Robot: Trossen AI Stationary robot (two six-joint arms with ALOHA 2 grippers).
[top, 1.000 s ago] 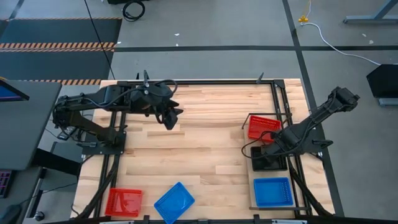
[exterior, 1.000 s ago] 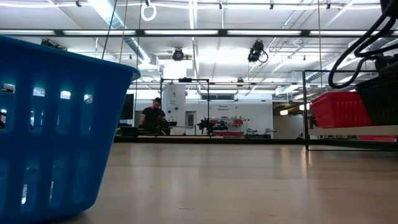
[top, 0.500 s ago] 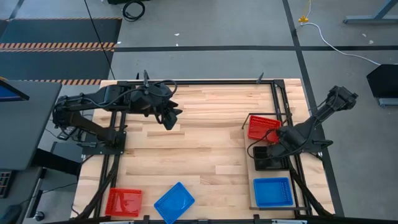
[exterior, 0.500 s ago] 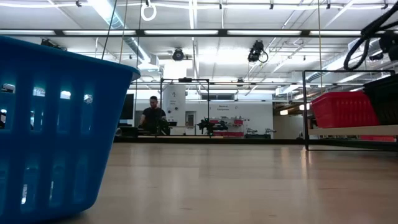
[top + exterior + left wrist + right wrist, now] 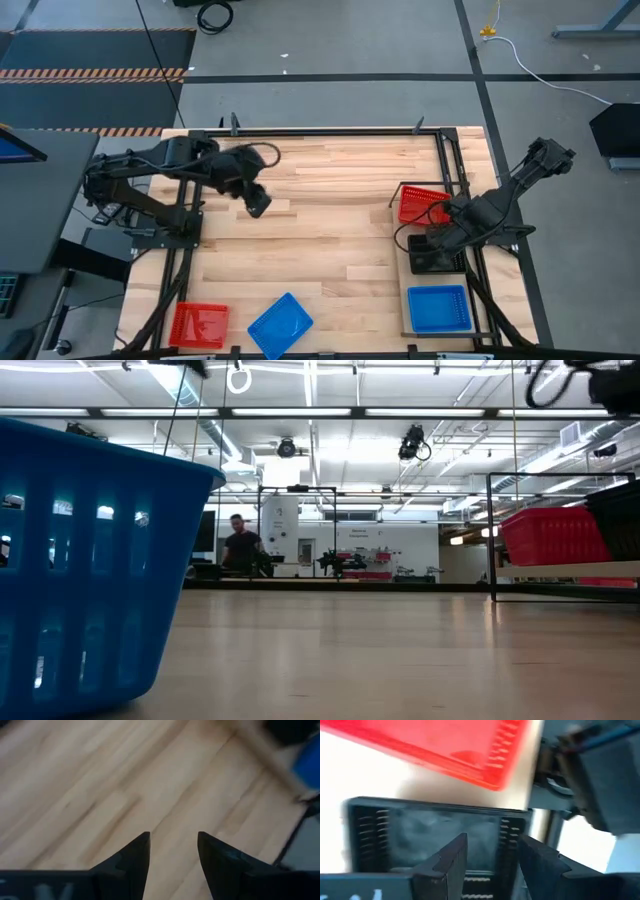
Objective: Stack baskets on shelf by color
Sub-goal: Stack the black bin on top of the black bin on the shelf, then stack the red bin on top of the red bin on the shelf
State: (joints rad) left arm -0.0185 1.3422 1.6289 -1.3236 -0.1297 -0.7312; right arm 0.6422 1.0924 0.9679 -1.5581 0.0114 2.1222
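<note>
On the right side of the bench (image 5: pixel 320 230), the shelf (image 5: pixel 403 300) runs along the edge and carries three colour groups in a row: a red basket (image 5: pixel 423 203) at the far end, a black basket (image 5: pixel 432 258) in the middle and a blue basket (image 5: pixel 439 308) at the near end. How many baskets lie nested in each pile cannot be told from above. The right gripper (image 5: pixel 440 240) hangs just over the black pile, its jaws parted and gripping nothing; in the right wrist view the dark mesh of the black basket sits directly below the spread fingers (image 5: pixel 451 857), with the red one just beyond it. The left gripper (image 5: pixel 257 202) hovers over bare wood at the far left of the bench, its jaws also released and empty, as the left wrist view shows only planks between them. Two baskets are not yet shelved: a loose red basket (image 5: pixel 198 324) at the near left corner and a loose blue basket (image 5: pixel 280 325) just beside it, lying skewed. Judged from this layout, the sorting is well along, with all three colours started on the shelf, and what remains is to carry the loose red and blue baskets across and drop each onto its matching pile.
</note>
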